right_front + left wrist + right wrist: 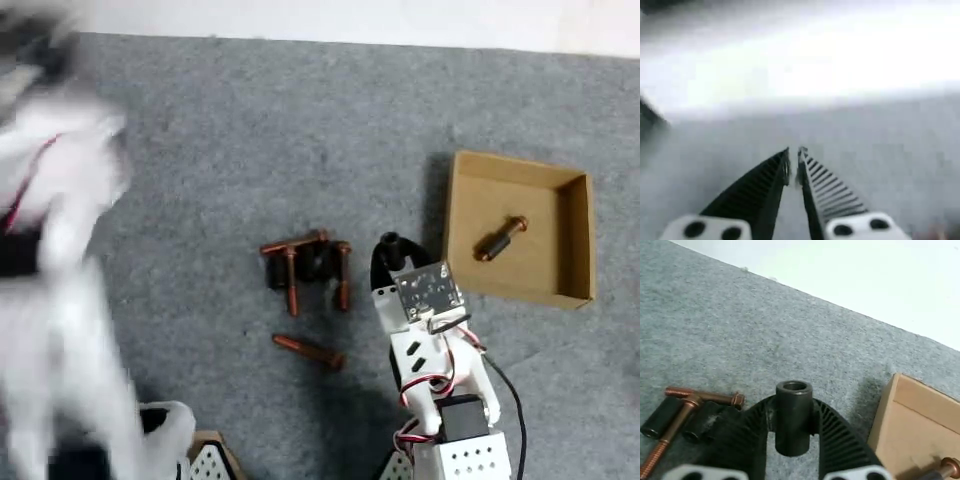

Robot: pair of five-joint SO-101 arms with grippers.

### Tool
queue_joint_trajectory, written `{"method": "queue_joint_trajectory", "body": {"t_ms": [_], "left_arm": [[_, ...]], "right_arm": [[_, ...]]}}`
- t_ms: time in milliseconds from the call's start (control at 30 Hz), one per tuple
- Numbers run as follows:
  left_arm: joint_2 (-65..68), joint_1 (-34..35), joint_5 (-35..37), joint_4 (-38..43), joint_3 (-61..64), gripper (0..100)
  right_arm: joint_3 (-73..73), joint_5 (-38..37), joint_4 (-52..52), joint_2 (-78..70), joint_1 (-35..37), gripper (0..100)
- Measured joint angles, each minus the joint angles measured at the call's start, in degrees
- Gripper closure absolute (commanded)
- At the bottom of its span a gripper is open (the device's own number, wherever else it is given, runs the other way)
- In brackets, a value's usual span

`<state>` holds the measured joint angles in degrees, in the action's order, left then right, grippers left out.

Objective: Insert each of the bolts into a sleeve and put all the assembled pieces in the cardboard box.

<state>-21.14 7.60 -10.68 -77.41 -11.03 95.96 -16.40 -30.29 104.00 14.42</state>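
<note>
The right pincer (pixel 791 417) was clamped on a black sleeve (pixel 794 395). The sleeve stood upright with its open bore facing up, above the grey desk (pixel 250 140). It sat between the pile of parts on its left and the cardboard box (pixel 470 190) on its right.

In the pile, three copper bolts (pixel 292 280) lay crossed over other black sleeves (pixel 660 420). A fourth bolt (pixel 310 351) lay alone, nearer than the pile and apart from it. One assembled piece (pixel 500 238) rested inside the box.

The left pincer (pixel 794 162) had its fingers drawn together on nothing. Its arm was at the far left of the desk, well apart from the parts.

Assessment: the step in hand was a second assembly, with the sleeve presented and no bolt yet in it. The next move called for the left pincer to open and take a bolt. The lone bolt looked the easiest to take. Its shank would then need to be lined up squarely with the bore.
</note>
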Motion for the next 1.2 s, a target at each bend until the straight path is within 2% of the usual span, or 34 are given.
{"method": "queue_joint_trajectory", "body": {"t_ms": [100, 300, 400, 533, 600, 767, 1033, 1200], "left_arm": [[12.7, -5.8, 0.0, -7.5, 0.5, 95], [14.9, -17.3, -0.4, -8.8, 8.5, 95], [15.1, -21.8, -7.1, -6.1, 15.0, 95], [15.1, -24.8, -20.2, 2.7, 26.9, 95], [15.2, -24.6, -21.5, 8.4, 32.4, 94], [15.2, -24.8, -18.5, 16.9, 40.3, 85], [15.2, -26.6, -9.0, 19.7, 42.4, 85], [15.3, -27.1, -1.1, 29.7, 46.6, 85]], "right_arm": [[0.0, 0.0, 0.0, 0.0, 0.0, 99.4], [0.0, 0.0, 0.0, 0.0, 0.0, 99.4], [0.0, 0.0, 0.0, 0.0, 0.0, 99.4], [0.0, 0.0, 0.0, 0.0, 0.0, 99.4], [0.0, 0.0, 0.0, 0.0, 0.0, 99.4], [0.0, 0.0, 0.0, 0.0, 0.0, 99.4], [0.0, 0.0, 0.0, 0.0, 0.0, 99.4], [0.0, 0.0, 0.0, 0.0, 0.0, 99.4]]}}
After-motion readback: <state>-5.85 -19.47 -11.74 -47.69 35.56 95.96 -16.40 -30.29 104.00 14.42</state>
